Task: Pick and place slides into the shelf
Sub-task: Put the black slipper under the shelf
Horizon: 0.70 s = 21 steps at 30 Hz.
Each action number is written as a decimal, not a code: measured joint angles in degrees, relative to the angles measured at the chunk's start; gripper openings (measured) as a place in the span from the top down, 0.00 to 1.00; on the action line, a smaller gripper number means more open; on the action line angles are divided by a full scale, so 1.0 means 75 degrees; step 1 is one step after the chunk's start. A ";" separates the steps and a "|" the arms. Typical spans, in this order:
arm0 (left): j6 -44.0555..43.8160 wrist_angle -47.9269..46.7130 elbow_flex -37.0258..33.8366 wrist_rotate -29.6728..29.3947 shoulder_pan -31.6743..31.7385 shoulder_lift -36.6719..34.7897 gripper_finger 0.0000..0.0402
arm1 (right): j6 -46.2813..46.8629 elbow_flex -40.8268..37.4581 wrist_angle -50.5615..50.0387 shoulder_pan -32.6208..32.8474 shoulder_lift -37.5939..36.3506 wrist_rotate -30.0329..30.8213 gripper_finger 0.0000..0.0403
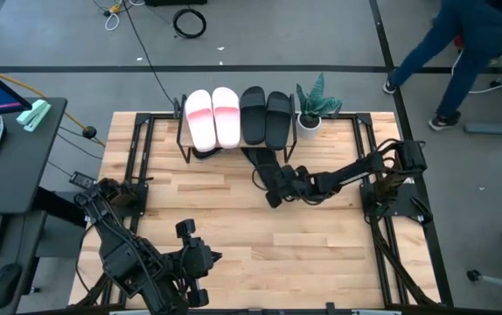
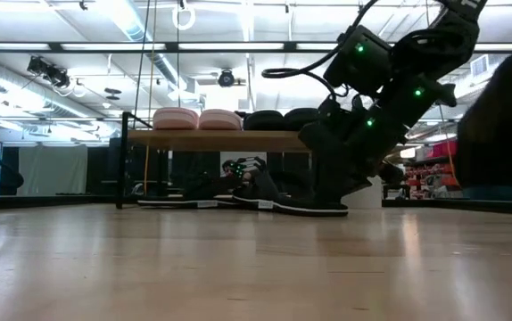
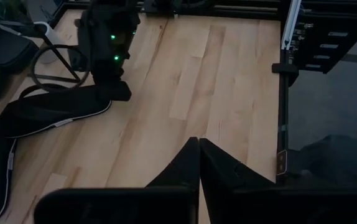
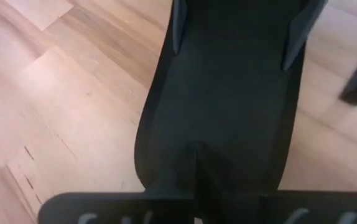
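Right jaws (image 1: 273,199) shut over flip-flop (image 4: 222,99) heel, before shelf (image 1: 233,144), left jaws (image 3: 198,168) pressed together

The high camera is looking straight down on the whole table (image 1: 233,227). The low camera is sitting at table-top height, looking level toward the shelf (image 2: 220,139), which the high view is also showing. The left wrist camera is looking across the planks at the right arm (image 3: 107,43). The right wrist camera is looking very closely at a black flip-flop (image 4: 228,99).
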 joint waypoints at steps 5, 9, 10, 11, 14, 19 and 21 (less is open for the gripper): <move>-0.0530 -0.0116 0.0000 -0.0534 -0.0003 0.0035 0.99 | 0.1314 -0.0005 -0.0306 0.0922 0.0003 0.0748 0.99; -0.1845 -0.1025 0.0000 -0.0935 0.0138 0.0178 0.99 | 0.1565 -0.0019 -0.0336 0.1558 0.0028 0.1587 0.99; -0.2067 -0.0972 -0.0051 -0.0941 0.0214 0.0219 0.98 | 0.1522 -0.0027 -0.0285 0.1685 0.0029 0.1864 0.99; -0.2072 -0.0842 -0.0200 -0.0955 0.0285 0.0221 0.97 | 0.1420 -0.0027 -0.0220 0.1778 0.0029 0.2151 0.99; -0.2072 -0.0689 -0.0656 -0.0955 0.0454 0.0228 0.97 | 0.1072 -0.0024 -0.0037 0.1958 -0.0072 0.2641 0.98; -0.3657 -0.0971 -0.2002 -0.0927 0.0921 0.0242 0.99 | 0.0229 -0.0016 0.0228 0.2294 -0.0750 0.2948 0.97; -0.4337 -0.0963 -0.2637 -0.0950 0.1153 0.0227 0.98 | -0.0221 -0.0016 0.0221 0.2465 -0.1153 0.2982 0.97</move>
